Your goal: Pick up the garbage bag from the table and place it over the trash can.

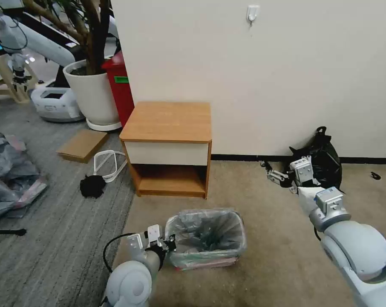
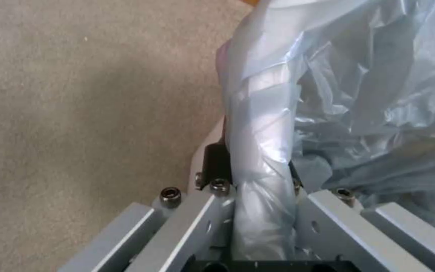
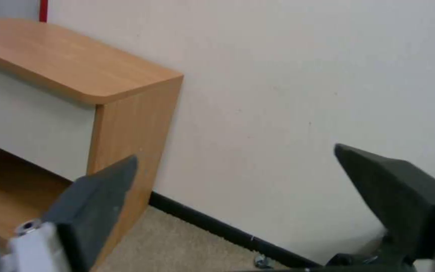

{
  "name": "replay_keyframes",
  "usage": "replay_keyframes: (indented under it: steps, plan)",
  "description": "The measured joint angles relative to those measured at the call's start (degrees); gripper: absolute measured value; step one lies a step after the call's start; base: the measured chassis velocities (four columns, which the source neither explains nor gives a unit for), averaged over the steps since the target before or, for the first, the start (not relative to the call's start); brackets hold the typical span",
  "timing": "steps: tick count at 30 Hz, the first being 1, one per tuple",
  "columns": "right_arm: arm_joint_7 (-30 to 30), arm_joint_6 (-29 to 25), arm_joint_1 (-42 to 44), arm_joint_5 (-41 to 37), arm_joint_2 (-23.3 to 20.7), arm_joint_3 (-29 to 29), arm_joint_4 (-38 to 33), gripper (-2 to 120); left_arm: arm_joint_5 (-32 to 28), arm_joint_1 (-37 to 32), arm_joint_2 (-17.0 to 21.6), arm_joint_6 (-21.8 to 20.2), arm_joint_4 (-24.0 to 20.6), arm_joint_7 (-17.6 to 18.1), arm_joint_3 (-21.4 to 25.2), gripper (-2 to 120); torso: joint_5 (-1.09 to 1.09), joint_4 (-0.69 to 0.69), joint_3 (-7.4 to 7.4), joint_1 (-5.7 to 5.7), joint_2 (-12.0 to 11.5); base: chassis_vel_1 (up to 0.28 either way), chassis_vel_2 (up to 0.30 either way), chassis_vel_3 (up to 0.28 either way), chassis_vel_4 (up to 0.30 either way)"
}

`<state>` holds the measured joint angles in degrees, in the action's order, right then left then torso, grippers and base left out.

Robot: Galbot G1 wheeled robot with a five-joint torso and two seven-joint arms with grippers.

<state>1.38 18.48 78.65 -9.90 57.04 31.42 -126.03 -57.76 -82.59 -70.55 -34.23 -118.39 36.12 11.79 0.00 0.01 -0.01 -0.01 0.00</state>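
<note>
**Carpeted corner, bag draped over the bin**

Carpet lay under everything you worked on. Nearest you, your left gripper (image 1: pixel 171 244) was clamped on the garbage bag (image 1: pixel 210 232) where it wrapped the trash can (image 1: pixel 201 261) rim, likely seating it. Farther off, your right gripper (image 1: pixel 273 175) hung spread and empty beside the bare table (image 1: pixel 167 121).

can (image 1: pixel 176 261): hidden under bag (image 1: pixel 208 232) | left end effector (image 2: pixel 258 181): one finger behind bag fold | bench (image 3: pixel 71 71): whole in view
</note>
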Motion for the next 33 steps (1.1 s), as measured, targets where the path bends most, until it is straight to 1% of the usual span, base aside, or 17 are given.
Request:
replay_keyframes:
  steps: [3,6,9,11,13,14,16,18,19,21,23,25,27,29,30,31,33]
  plan:
    - [0.04,0.0,0.65,0.16,0.86,0.25,0.08,108,-0.64,0.86,0.39,-0.43,0.53,1.08,-0.31,3,0.01,0.0,0.0,0.0,0.01,0.0,0.0,0.0,0.0]
    - [0.04,-0.03,1.23,0.22,1.32,0.44,0.09,113,-0.72,1.1,0.81,-1.65,0.76,1.32,-0.08,3,0.02,0.0,-0.01,0.0,0.01,0.0,0.0,0.0,0.0]
    - [0.04,-0.1,1.46,0.28,1.55,0.5,0.1,114,-0.64,1.08,0.98,-2.15,0.85,1.5,-0.02,4,0.03,0.01,-0.01,0.0,0.02,0.0,0.0,0.0,0.0]
    - [0.04,-0.12,1.7,0.32,1.76,0.74,0.1,114,-0.37,0.74,0.74,-2.35,0.8,1.78,0.07,14,0.04,0.02,-0.01,0.0,0.02,0.0,0.0,0.0,0.0]
    - [0.04,-0.12,1.73,0.34,1.8,0.95,0.1,114,-0.17,0.57,0.58,-2.41,0.57,1.79,0.1,21,0.01,0.01,-0.01,0.0,0.02,0.0,0.0,0.0,0.0]
    - [0.04,-0.12,1.73,0.34,1.8,0.95,0.1,114,-0.17,0.57,0.58,-2.41,0.57,1.79,0.1,21,0.01,0.01,-0.01,0.0,0.02,0.0,0.0,0.0,0.0]
    - [0.04,-0.18,1.87,0.34,1.71,1.15,0.06,113,-0.03,0.24,0.61,-2.55,0.13,1.83,0.16,32,0.0,0.0,0.0,0.0,0.01,0.0,0.0,0.0,0.0]
    - [0.04,-0.23,2.08,0.34,1.65,1.34,-0.04,111,-0.02,0.0,0.66,-2.61,-0.11,1.88,0.25,39,-0.01,-0.01,0.0,0.0,0.01,0.0,0.0,0.0,0.0]
    - [0.04,-0.23,2.08,0.34,1.65,1.34,-0.04,111,-0.02,0.0,0.66,-2.61,-0.11,1.88,0.25,39,-0.01,-0.01,0.0,0.0,0.01,0.0,0.0,0.0,0.0]
    - [0.04,-0.34,2.27,0.34,1.65,1.58,-0.11,106,-0.08,-0.25,0.78,-2.71,-0.33,2.13,0.44,51,-0.01,-0.01,0.01,0.0,0.01,0.0,0.0,0.0,0.0]
    - [0.04,-0.35,2.32,0.34,1.65,1.62,-0.13,104,-0.09,-0.3,0.79,-2.74,-0.39,2.2,0.49,52,-0.01,-0.01,0.01,0.0,0.01,0.0,0.0,0.0,0.0]
    - [0.04,-0.49,2.48,0.34,1.75,1.73,-0.16,100,-0.3,-0.62,0.85,-2.95,-0.8,2.33,0.88,66,-0.02,-0.02,0.01,0.01,0.0,0.0,0.0,0.0,0.0]
    - [0.04,-0.5,2.51,0.34,1.79,1.75,-0.16,100,-0.41,-0.71,0.89,-3.0,-0.92,2.33,0.95,68,-0.02,-0.02,0.02,0.01,0.0,0.0,0.0,0.0,0.0]
    - [0.04,-0.72,2.68,0.35,2.03,1.75,-0.14,100,-0.7,-1.02,1.11,-3.13,-1.43,2.34,1.25,79,-0.03,-0.02,0.02,0.01,-0.01,0.0,0.0,0.0,0.0]
    - [0.04,-0.76,2.71,0.36,2.06,1.75,-0.13,100,-0.74,-1.05,1.12,-3.13,-1.51,2.33,1.3,81,-0.03,-0.02,0.02,0.01,-0.01,0.0,0.0,0.0,0.0]
    - [0.04,-0.86,2.81,0.37,2.15,1.76,-0.11,100,-0.95,-1.09,1.12,-3.08,-1.78,2.22,1.43,86,-0.03,-0.02,0.02,0.01,-0.01,0.0,0.0,0.0,0.0]
    - [0.04,-0.91,2.86,0.38,2.19,1.76,-0.1,100,-1.05,-1.13,1.12,-3.05,-1.88,2.19,1.52,88,-0.03,-0.02,0.02,0.01,-0.01,0.0,0.0,0.0,0.0]
